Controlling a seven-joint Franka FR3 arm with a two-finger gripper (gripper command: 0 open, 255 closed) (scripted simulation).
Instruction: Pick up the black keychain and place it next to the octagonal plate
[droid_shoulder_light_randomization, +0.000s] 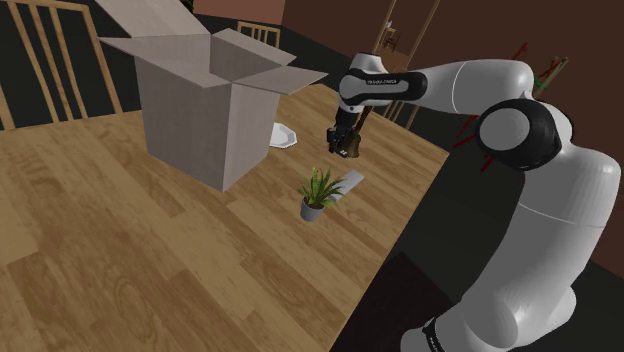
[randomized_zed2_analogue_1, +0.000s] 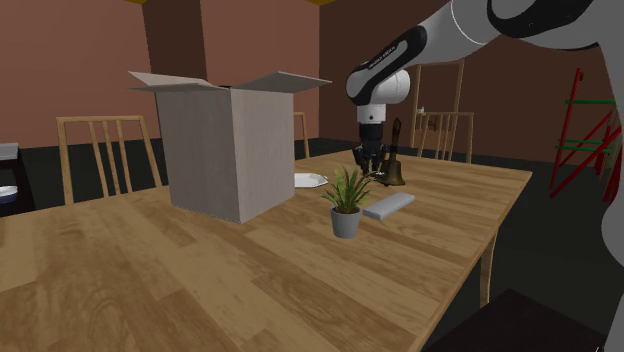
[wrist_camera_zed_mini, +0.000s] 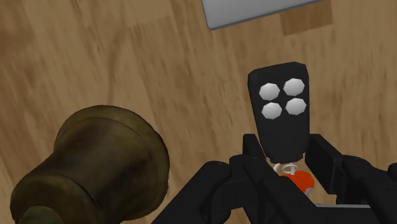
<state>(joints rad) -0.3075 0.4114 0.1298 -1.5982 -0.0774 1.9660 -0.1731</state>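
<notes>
At the left centre of the second exterior view stands an open cardboard box (randomized_zed2_analogue_1: 235, 150). The white octagonal plate (randomized_zed2_analogue_1: 310, 180) lies just beside it on the wooden table (randomized_zed2_analogue_1: 150, 270). Near the frame's middle, right of a small potted plant (randomized_zed2_analogue_1: 347, 200), the gripper (randomized_zed2_analogue_1: 372, 170) has its jaws clamped on the lower end of the black keychain (wrist_camera_zed_mini: 283, 108). Just to the right stands a dark brass bell (randomized_zed2_analogue_1: 396, 168).

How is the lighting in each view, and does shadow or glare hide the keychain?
Shoulder view: the table is evenly lit, the room behind is dim, and the gripper is dark against it. Second exterior view: soft light, no glare, and the potted plant reads clearly. Wrist view: the black keychain, clasped in the gripper, is well lit, its white buttons plain; the bell beside it is darker.
</notes>
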